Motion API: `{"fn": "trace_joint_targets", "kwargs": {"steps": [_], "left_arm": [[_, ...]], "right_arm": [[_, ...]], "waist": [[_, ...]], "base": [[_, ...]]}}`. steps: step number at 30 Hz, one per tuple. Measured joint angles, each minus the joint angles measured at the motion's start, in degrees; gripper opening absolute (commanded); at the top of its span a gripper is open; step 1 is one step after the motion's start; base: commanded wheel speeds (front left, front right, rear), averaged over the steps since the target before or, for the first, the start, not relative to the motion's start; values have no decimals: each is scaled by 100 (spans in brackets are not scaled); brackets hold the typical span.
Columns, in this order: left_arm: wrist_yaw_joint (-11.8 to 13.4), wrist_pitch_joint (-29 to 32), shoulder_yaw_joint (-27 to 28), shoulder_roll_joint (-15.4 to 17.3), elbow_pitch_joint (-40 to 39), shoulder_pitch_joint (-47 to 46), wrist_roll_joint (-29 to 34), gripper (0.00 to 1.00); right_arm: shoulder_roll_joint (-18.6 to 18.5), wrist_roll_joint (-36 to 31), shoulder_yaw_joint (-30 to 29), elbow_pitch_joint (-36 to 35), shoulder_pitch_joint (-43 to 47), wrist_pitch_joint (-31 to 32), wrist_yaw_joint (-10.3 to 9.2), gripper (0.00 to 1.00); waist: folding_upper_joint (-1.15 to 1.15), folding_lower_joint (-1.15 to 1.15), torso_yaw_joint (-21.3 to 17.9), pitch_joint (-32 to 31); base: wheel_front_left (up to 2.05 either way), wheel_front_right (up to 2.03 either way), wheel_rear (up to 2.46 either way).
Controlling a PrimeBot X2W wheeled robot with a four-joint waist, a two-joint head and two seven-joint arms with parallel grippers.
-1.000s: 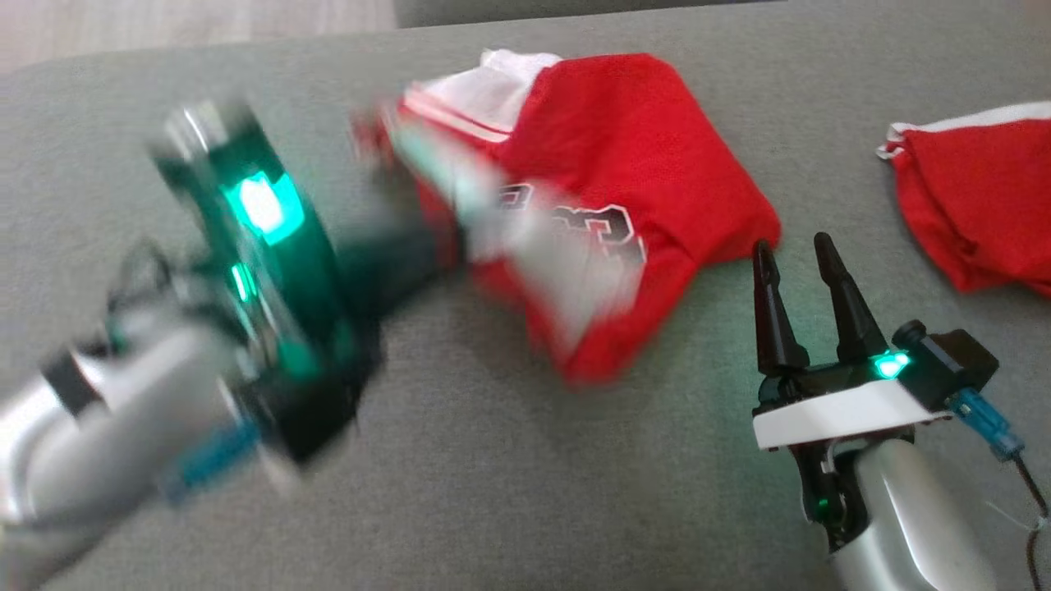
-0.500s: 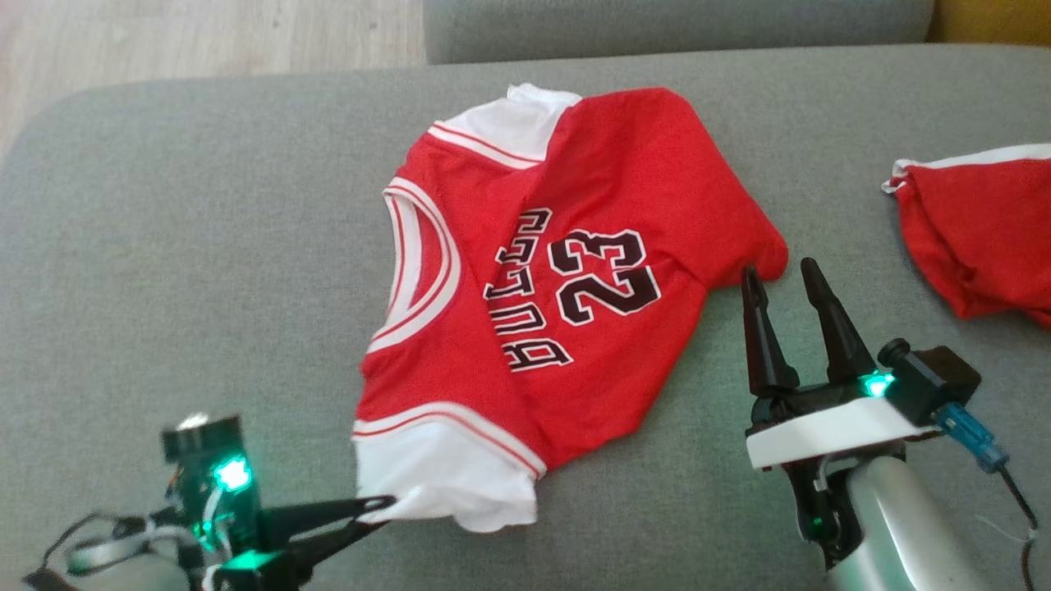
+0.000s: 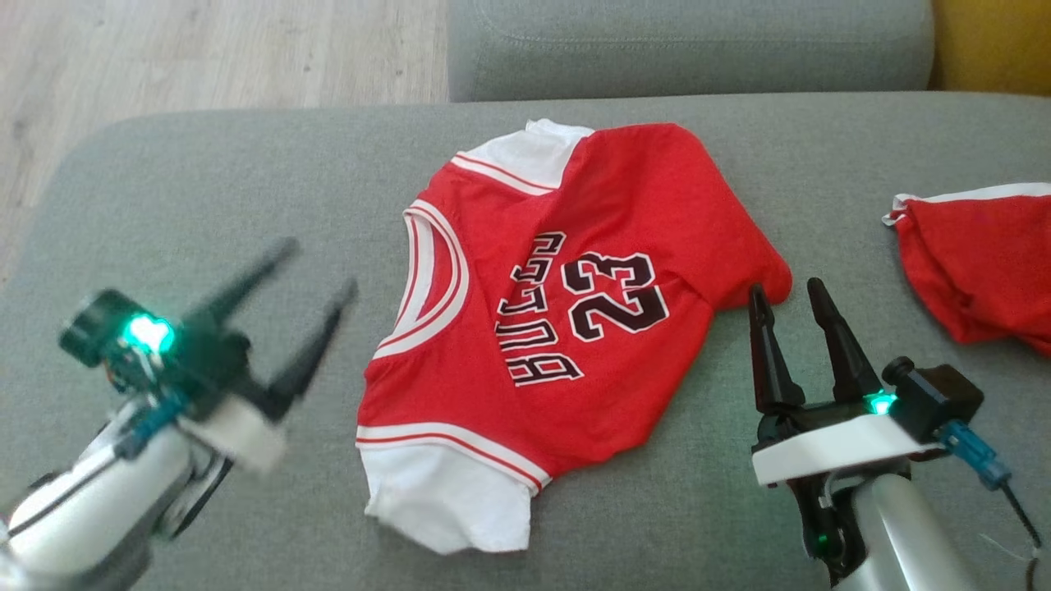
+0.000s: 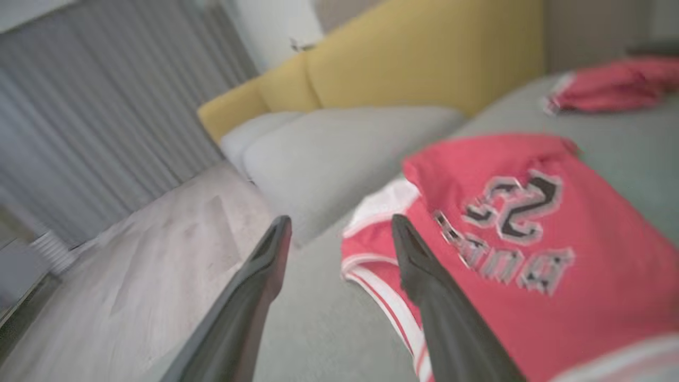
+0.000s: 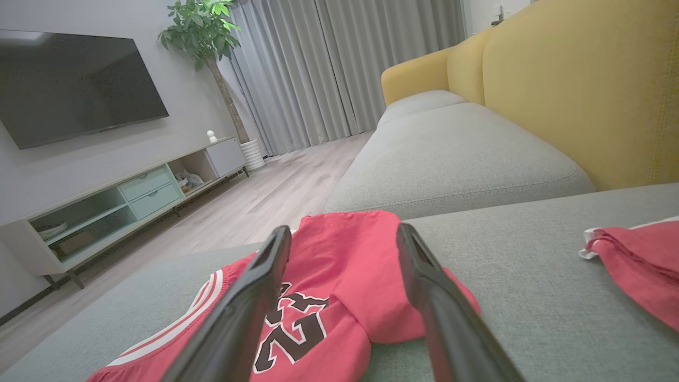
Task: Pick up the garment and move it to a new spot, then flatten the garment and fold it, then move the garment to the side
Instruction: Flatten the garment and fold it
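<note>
Right gripper (image 5: 344, 233): fingers spread, nothing held. Red jersey (image 5: 334, 276) with black numerals lies rumpled on grey sofa seat (image 5: 509, 265). Second red garment (image 5: 642, 265) at right, well apart.

Red jersey (image 3: 649, 189), front face up.
- Number (image 3: 617, 295) on chest: "23", black digits with a white outline. Clear in head view.
- Word (image 3: 534, 310) just left of the number, same black-and-white lettering, running near to far with the "B" at the near end. Reads "BULLS"; the far letters sit on a crease, so I am less sure of them.
- Right wrist view: number (image 5: 294, 323) legible, left part covered.
- Left wrist view: number (image 4: 512, 204) blurred but recognisable; word (image 4: 509, 265) too blurred to read.
</note>
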Motion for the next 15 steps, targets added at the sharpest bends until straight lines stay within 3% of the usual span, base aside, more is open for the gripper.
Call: {"fn": "trace_joint_targets", "kwargs": {"steps": [1, 2, 3, 5, 8, 11, 15], "left_arm": [[218, -36, 270, -149, -21, 66, -192, 100], [218, -36, 270, -149, -21, 66, -192, 100], [376, -57, 547, -297, -69, 141, -375, 100], [651, -68, 1229, -627, -275, 341, -567, 100], [853, -74, 2338, -1228, -650, 740, -556, 100], [827, -100, 3149, -1798, -823, 1371, -349, 100], [564, -99, 3931, -2465, -824, 2287, 138, 100]], "right_arm": [[0, 0, 0, -2, 1, 0, 0, 100], [0, 0, 0, -2, 1, 0, 0, 100], [0, 0, -9, -5, 4, 0, 0, 100], [0, 0, -24, -16, 15, 0, 0, 100], [0, -10, -59, -43, 18, 0, 0, 100], [0, -62, -110, -53, 51, 0, 0, 100], [0, -85, -129, -73, 104, 0, 0, 100]], "waist": [[0, 0, 1, -20], [0, 0, 1, -20], [0, -1, 2, -29], [0, 0, 6, -24], [0, 0, 2, -9], [0, 0, -6, 19], [0, 0, -16, 131]], "base": [[0, 0, 0], [0, 0, 0], [0, 0, 0], [0, 0, 0], [0, 0, 0], [0, 0, 0], [0, 0, 0]]}}
